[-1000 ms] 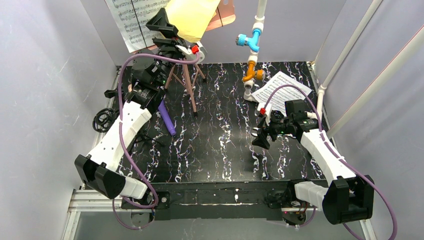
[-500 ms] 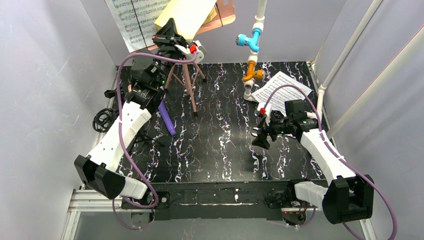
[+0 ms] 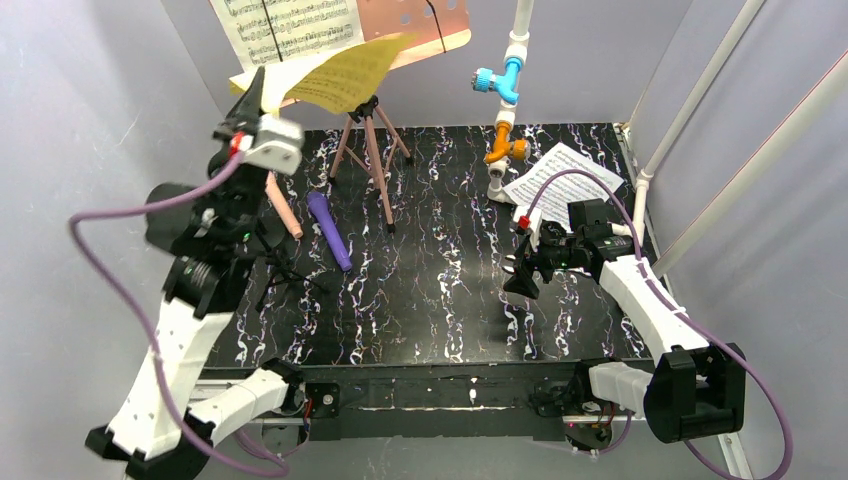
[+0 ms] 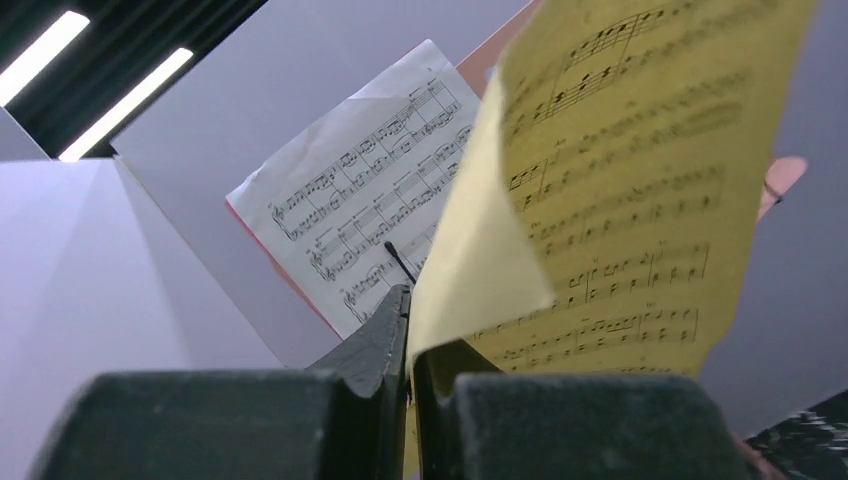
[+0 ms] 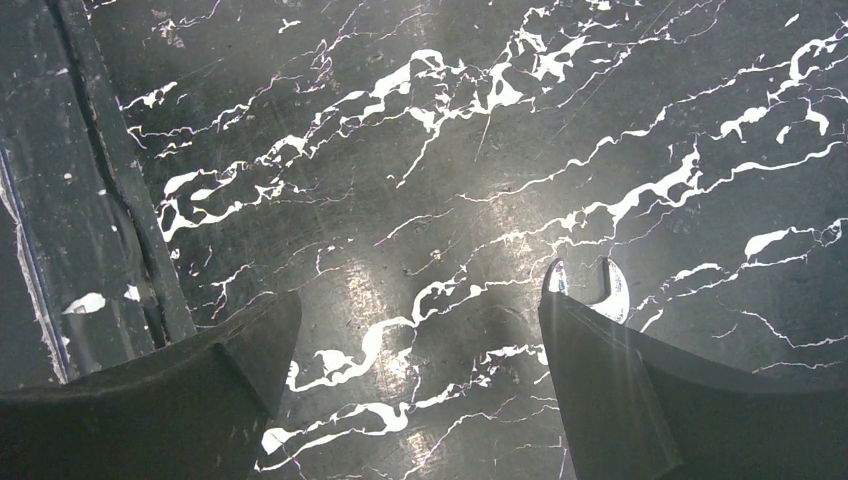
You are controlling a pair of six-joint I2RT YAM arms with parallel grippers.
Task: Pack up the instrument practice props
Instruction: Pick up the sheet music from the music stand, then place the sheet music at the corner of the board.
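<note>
Yellow sheet (image 3: 345, 72) hangs in the air in front of the rest (image 3: 425, 20), no longer lying on it as it did a second ago. It is held by its left corner and sags out to the right, its free end above the tripod legs (image 3: 372, 150). The left claw (image 3: 258, 88) is clamped tight on that corner. Its wrist view shows the paper (image 4: 610, 190) caught in the thin slit between the two fingers (image 4: 370, 350) (the printed staves can be made out there). A second ago this claw stood wide open up at the rest, arm stretched far. Since then it has snapped shut, and the arm has swung back to the left and risen, taking the sheet along.

The white sheet (image 3: 290, 25) stays on the rest. With the arm gone from above them, the peach mic (image 3: 283, 210) and purple mic (image 3: 328, 230) both show on the table (image 3: 450, 300), lying near each other left of the legs; earlier only the purple one showed. The other white sheet (image 3: 555, 175) lies at the far right of the table, near the foot of the pipe (image 3: 505, 85).

The right claw (image 3: 520, 275) has not moved. It gapes wide, grips nothing and hovers low over the table, and its wrist view shows a wrench (image 5: 600, 285) head just behind one finger.
</note>
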